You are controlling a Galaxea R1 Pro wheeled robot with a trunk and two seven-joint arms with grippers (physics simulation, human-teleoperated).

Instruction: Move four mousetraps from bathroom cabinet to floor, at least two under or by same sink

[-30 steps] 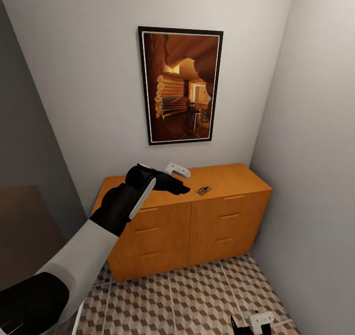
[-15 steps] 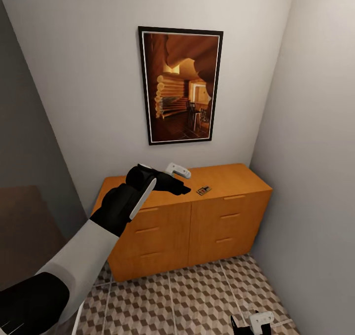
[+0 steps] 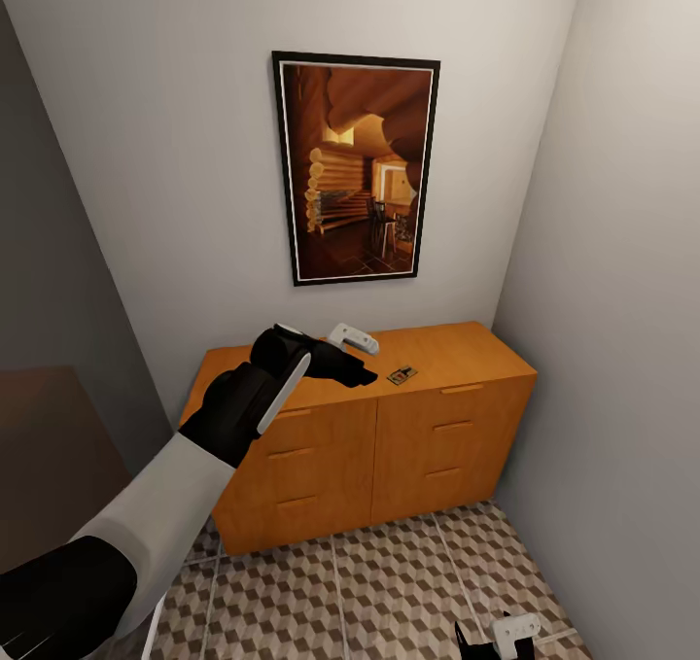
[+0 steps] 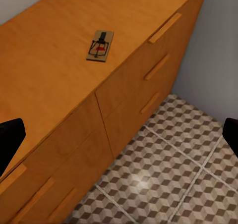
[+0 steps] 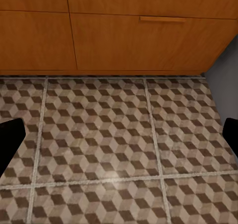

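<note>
One mousetrap (image 3: 402, 374) (image 4: 100, 46), a small tan board with dark wire and a red mark, lies flat on top of the orange-brown cabinet (image 3: 437, 436) (image 4: 49, 85), right of centre near its front edge. My left gripper (image 3: 373, 361) (image 4: 119, 137) hovers open over the cabinet top, just left of the trap and apart from it, holding nothing. My right gripper (image 3: 494, 639) (image 5: 119, 135) hangs low and open over the cube-patterned bathroom floor (image 3: 389, 582) (image 5: 119, 149), facing the cabinet's lower drawers (image 5: 124, 40). The other mousetraps and the sink are out of view.
The cabinet stands in a narrow nook against the back wall, under a framed picture (image 3: 355, 169). A grey wall (image 3: 622, 349) runs close along its right end. A dark grey panel (image 3: 49, 300) stands at the left.
The left arm has crept a hair to the right above the cabinet; nothing else differs.
</note>
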